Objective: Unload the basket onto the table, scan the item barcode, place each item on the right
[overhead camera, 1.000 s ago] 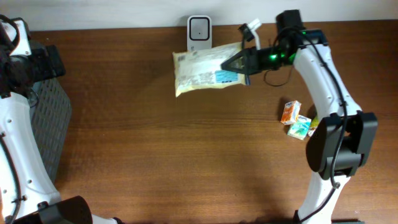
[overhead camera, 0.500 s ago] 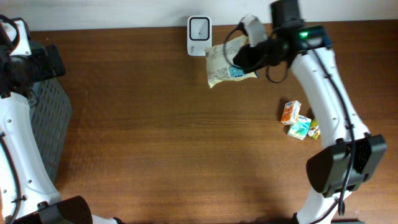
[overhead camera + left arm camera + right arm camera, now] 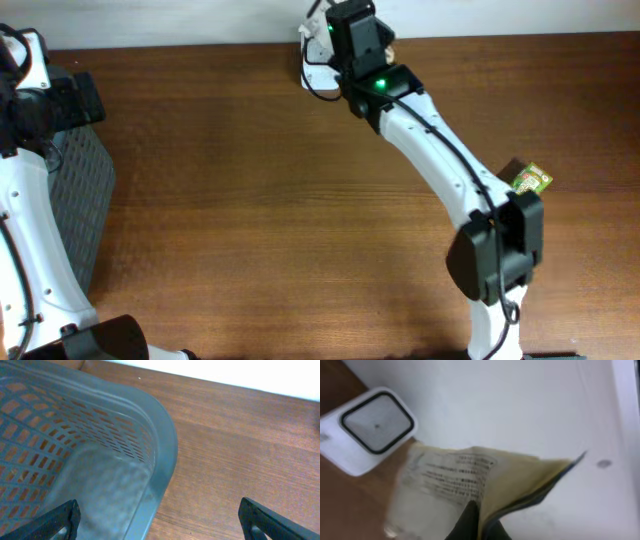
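Right pincer (image 3: 479, 521) clenched on the packet (image 3: 447, 477), near the scanner (image 3: 372, 427) at upper left. Left pincer (image 3: 160, 522) released, over the basket (image 3: 167, 445) rim.

Count on inspection: two robot arms, one left arm (image 3: 20, 200) and one right arm (image 3: 440, 160), are present at one wooden table (image 3: 250, 200). One white barcode scanner (image 3: 370, 427) with a single dark-rimmed square window, one yellow printed pouch (image 3: 450, 485) and one grey perforated basket (image 3: 165, 450) are recorded, each item a sole example of its kind. Small loose goods on the table number one, a green-and-yellow packet (image 3: 533, 180) showing just beside the right arm in the overhead view; whatever that arm covers cannot be counted.
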{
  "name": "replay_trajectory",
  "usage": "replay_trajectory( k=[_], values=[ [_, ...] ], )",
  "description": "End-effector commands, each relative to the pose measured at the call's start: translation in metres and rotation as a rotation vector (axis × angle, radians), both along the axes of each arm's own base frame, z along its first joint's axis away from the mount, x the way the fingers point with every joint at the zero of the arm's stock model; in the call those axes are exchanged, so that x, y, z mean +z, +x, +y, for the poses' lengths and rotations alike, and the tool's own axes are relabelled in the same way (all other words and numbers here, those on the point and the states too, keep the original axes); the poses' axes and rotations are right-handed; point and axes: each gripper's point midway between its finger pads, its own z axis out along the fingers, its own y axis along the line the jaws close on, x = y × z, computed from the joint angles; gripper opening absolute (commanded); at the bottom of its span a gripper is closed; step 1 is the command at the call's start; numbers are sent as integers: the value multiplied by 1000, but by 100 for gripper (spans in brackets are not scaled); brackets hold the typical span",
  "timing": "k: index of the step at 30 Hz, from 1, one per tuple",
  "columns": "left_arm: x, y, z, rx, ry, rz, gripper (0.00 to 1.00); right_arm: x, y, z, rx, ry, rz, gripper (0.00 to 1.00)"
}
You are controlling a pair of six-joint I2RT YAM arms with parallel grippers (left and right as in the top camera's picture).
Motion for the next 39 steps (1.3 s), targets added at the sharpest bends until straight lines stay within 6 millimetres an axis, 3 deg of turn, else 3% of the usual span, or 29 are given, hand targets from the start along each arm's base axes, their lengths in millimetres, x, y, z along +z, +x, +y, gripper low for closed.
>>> replay_trajectory(
  k=[1, 4, 8, 12, 17, 20, 23, 25, 27, 29, 30, 32, 33, 34, 37, 39],
  values=[
    [9, -4, 1, -5, 21, -16, 99, 10, 20, -5, -16, -163, -95, 4],
    [9, -4, 1, -5, 21, -17, 99, 23, 29, 1, -5, -216, -170, 4],
    [9, -4, 1, -5, 21, -17, 99, 29, 24, 8, -24, -241, -188, 4],
    [9, -4, 1, -5, 21, -16, 99, -6, -2, 20, -29, -331, -37, 4],
    [9, -4, 1, -5, 21, -16, 99, -59, -62, 28, -36, -497, 225, 4],
    [9, -4, 1, -5, 21, -16, 99, -93, -98, 49, 21, -391, 367, 4],
    [9, -4, 1, -5, 21, -16, 99, -124, -132, 98, 162, -145, 525, 4],
    [9, -4, 1, -5, 21, -16, 99, -133, -151, 128, 274, -28, 610, 10],
    [9, -4, 1, -5, 21, -16, 99, -139, -171, 154, 401, 83, 705, 29],
    [9, -4, 1, -5, 21, -16, 99, -132, -176, 163, 359, 218, 736, 58],
    [9, -4, 1, -5, 21, -16, 99, -122, -172, 164, 291, 299, 726, 75],
    [9, -4, 1, -5, 21, -17, 99, -93, -158, 154, 122, 499, 694, 100],
    [9, -4, 1, -5, 21, -16, 99, -86, -150, 146, 31, 590, 688, 99],
    [9, -4, 1, -5, 21, -16, 99, -89, -134, 105, -336, 853, 705, 99],
    [9, -4, 1, -5, 21, -16, 99, -109, -131, 74, -542, 937, 737, 98],
    [9, -4, 1, -5, 21, -16, 99, -140, -137, 60, -622, 960, 828, 99]
  ],
)
